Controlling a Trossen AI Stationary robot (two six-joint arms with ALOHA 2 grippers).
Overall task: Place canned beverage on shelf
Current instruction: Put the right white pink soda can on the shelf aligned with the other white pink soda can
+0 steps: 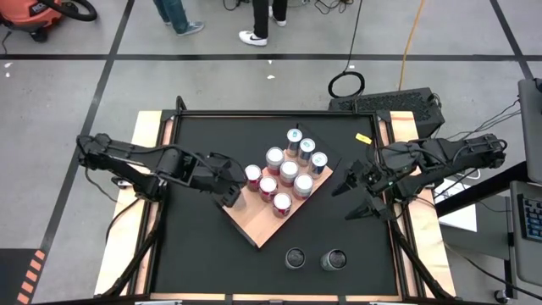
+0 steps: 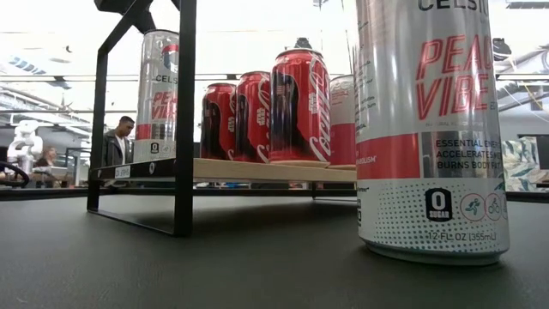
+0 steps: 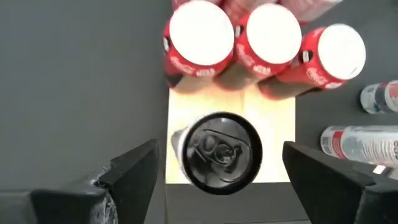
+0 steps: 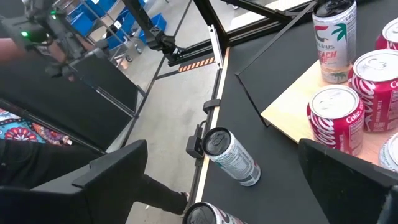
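The shelf (image 1: 254, 222) is a light-brown wooden board on a black frame, set cornerwise mid-table. Several cans stand on it, red ones (image 1: 268, 186) and silver ones (image 1: 306, 149). In the left wrist view a black-topped can (image 3: 217, 149) stands upright on the board's corner (image 3: 273, 168), next to three red cans (image 3: 270, 34). My left gripper (image 3: 221, 148) hovers open above it, one finger on either side, clear of it. In the high view that gripper (image 1: 230, 195) hides the can. My right gripper (image 1: 347, 202) waits open right of the shelf, holding nothing.
Two tall cans (image 1: 295, 257) (image 1: 334, 259) stand on the black tabletop near the front edge; they also show in the right wrist view (image 4: 233, 155). One (image 2: 429, 129) fills the low view's right side. A small yellow thing (image 1: 363, 137) lies at the far right.
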